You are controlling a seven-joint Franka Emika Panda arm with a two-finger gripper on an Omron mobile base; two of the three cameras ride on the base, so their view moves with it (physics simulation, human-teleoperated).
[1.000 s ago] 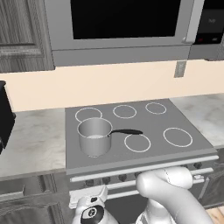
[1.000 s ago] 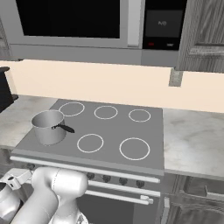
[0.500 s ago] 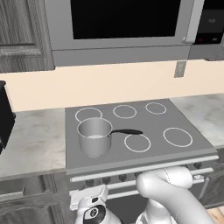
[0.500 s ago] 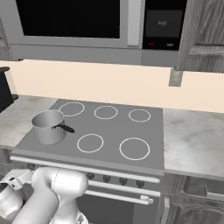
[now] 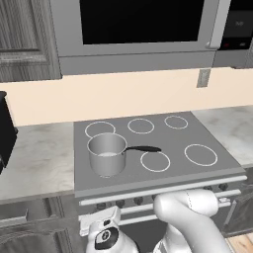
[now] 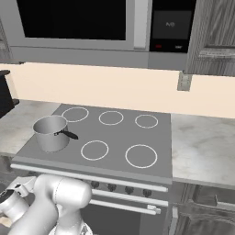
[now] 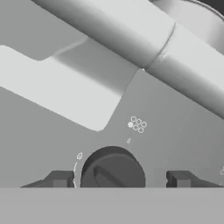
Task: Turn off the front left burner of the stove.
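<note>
At the stove's [image 5: 197, 170] front left corner, the front left burner [image 5: 106, 163] lies under a steel saucepan [image 5: 106, 153], whose black handle [image 5: 143, 148] points right toward the middle front ring [image 5: 154, 161]. Neither pan nor rings have shifted over the last second. Below the front edge, the gripper [image 7: 113, 178] has pressed up to the control panel's left end. In the hand view its two dark fingertips [image 7: 59, 178] stand either side of a round dark knob [image 7: 113, 171] with a visible gap on each side (they were wider a moment ago, so the jaws are closing but have not yet pinched). This looks like the grasp just before the turn; the burner is presumably still on. Whether this knob governs that burner I cannot tell for certain, though the small dot diagram [image 7: 137, 124] beside it suggests a position marking.
</note>
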